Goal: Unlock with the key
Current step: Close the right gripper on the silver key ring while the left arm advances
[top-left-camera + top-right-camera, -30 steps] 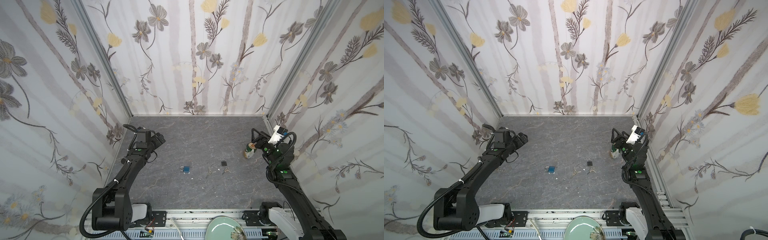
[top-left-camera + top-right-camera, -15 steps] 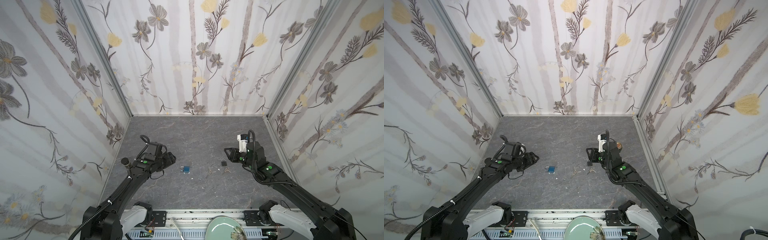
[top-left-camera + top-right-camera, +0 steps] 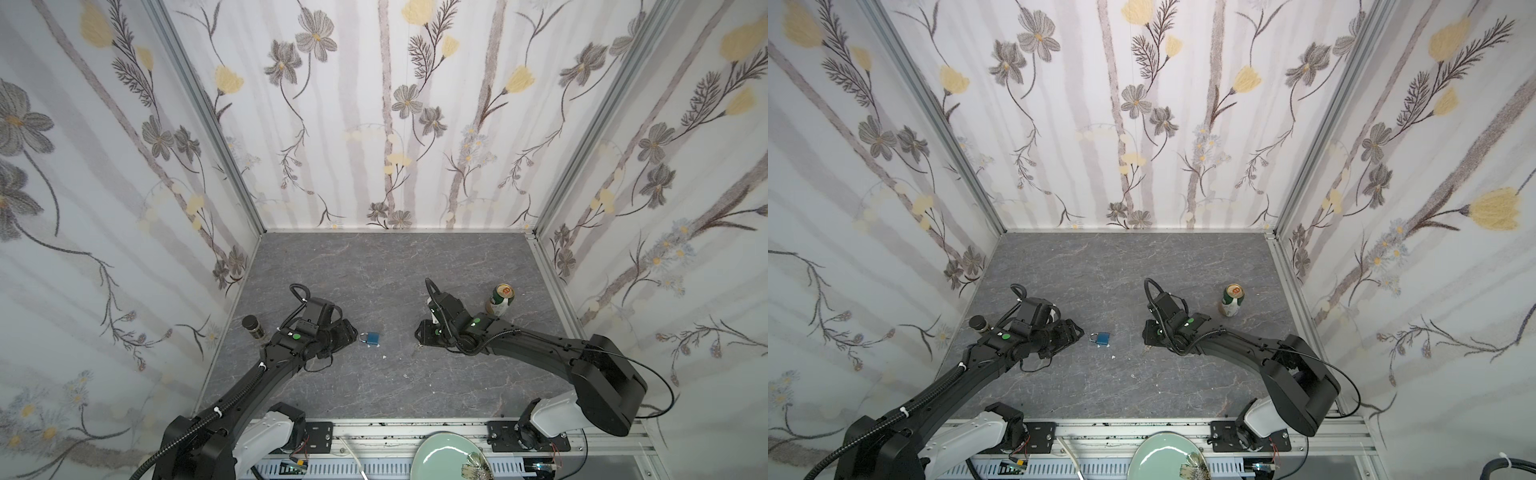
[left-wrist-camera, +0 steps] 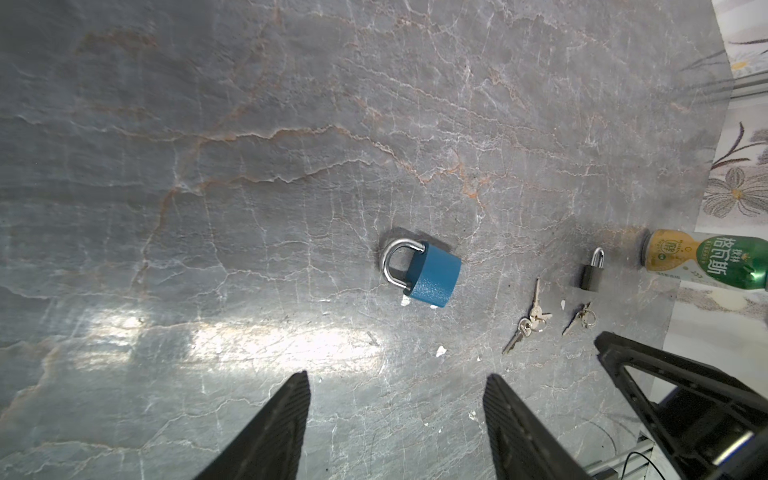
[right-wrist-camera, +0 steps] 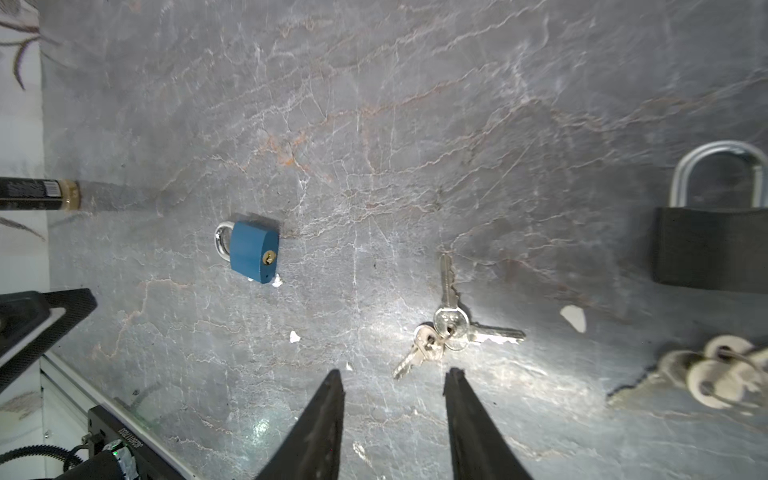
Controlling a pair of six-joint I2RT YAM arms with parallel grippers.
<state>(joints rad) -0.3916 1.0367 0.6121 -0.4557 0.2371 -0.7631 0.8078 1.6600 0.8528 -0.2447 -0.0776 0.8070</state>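
now both hold nothing: left gripper part open by the blue metal padlock, right gripper half open by the silver metal keys.

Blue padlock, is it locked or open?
The blue padlock looks shut: both ends of its silver shackle sit in the body, and the keyhole is empty. The keys lie apart from it on the table.
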